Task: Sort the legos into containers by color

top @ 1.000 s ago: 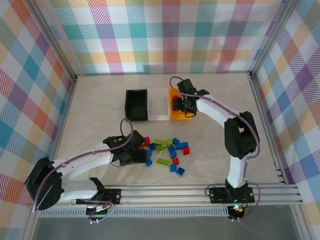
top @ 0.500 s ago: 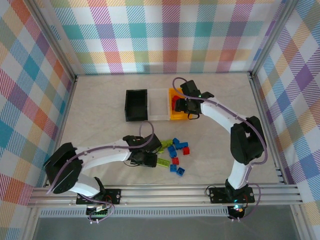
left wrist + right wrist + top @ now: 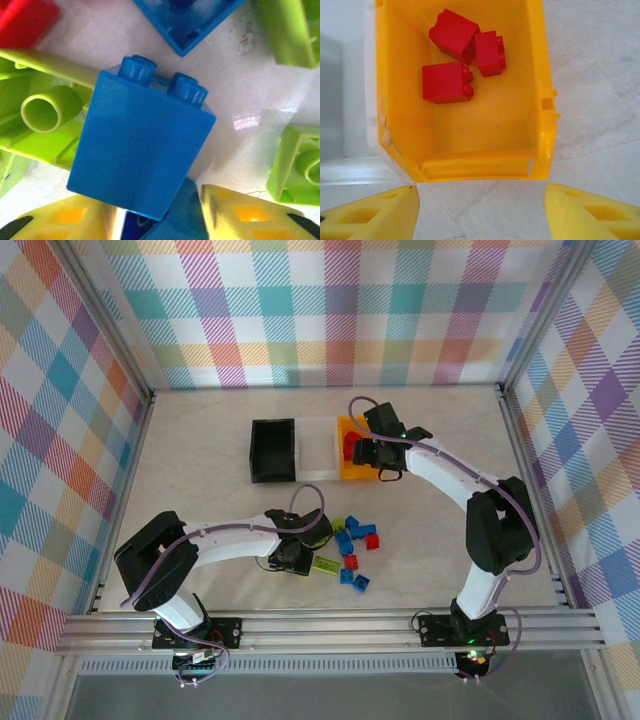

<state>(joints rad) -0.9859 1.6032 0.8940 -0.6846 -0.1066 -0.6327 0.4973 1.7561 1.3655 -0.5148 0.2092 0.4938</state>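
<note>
A pale marbled desk (image 3: pixel 200 440) sits inside plaid cloth walls (image 3: pixel 330 310). Nearest the arm bases, the left jaws are down at the left edge of the loose bricks (image 3: pixel 352 540). In the left wrist view a blue brick (image 3: pixel 140 150) lies on its side, studs pointing away, its near end reaching in between the two yellow pads (image 3: pixel 65 220). Whether the jaws pinch it I cannot tell. Lime pieces (image 3: pixel 45 120) touch its left side.

Farther back the bins stand in a row: black bin (image 3: pixel 272 450), clear bin (image 3: pixel 318 476), orange bin (image 3: pixel 540 90). The right jaws hang over the orange bin's near rim, spread wide with nothing between them. Three red bricks (image 3: pixel 447 82) lie at the bin's end away from the jaws.
</note>
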